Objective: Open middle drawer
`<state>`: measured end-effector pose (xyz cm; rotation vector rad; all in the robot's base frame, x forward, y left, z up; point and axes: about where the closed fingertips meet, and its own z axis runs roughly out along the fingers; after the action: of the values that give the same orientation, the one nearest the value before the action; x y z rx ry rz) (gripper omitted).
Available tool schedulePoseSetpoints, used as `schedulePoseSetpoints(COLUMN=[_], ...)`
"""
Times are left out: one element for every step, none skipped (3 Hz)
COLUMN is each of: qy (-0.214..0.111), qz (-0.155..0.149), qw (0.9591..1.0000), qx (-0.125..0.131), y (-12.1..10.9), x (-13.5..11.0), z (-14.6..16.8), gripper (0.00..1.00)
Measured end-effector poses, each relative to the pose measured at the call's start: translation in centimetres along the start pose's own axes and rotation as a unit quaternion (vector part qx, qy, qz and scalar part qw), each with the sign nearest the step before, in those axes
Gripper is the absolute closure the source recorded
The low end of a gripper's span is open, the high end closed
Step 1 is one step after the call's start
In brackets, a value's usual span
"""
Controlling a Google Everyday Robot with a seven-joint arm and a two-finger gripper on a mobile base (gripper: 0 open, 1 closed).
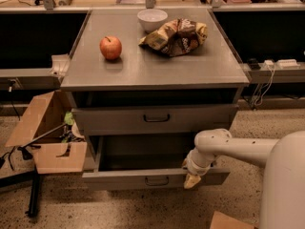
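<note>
The middle drawer (124,179) is a wide grey metal drawer. It stands pulled out from the grey cabinet (152,70), and its deep, dark tray shows behind the front panel. A small dark loop handle (157,180) sits at the centre of the panel. My gripper (191,175) is at the top edge of this front panel, right of the handle, on the end of the white arm (238,149) that comes in from the right. The grey drawer above (156,119) is pushed in and has its own dark handle.
On the cabinet top lie a red apple (110,47), a white bowl (152,19) and a crumpled snack bag (175,36). An open cardboard box (45,137) and a black stand (33,194) are on the floor at the left. Dark shelving flanks the cabinet.
</note>
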<state>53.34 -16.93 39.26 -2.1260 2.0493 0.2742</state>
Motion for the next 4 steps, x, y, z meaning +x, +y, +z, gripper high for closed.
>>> schedulePoseSetpoints(qy=[0.0, 0.0, -0.001, -0.003], qz=[0.0, -0.002, -0.006, -0.012], qw=[1.0, 1.0, 0.9999, 0.9996], qx=[0.0, -0.003, -0.012, -0.026], y=[0.0, 0.5, 1.9, 4.6], x=[0.0, 0.0, 0.1, 0.6], z=[0.0, -0.1, -0.3, -1.1], gripper=[0.0, 0.0, 0.0, 0.04])
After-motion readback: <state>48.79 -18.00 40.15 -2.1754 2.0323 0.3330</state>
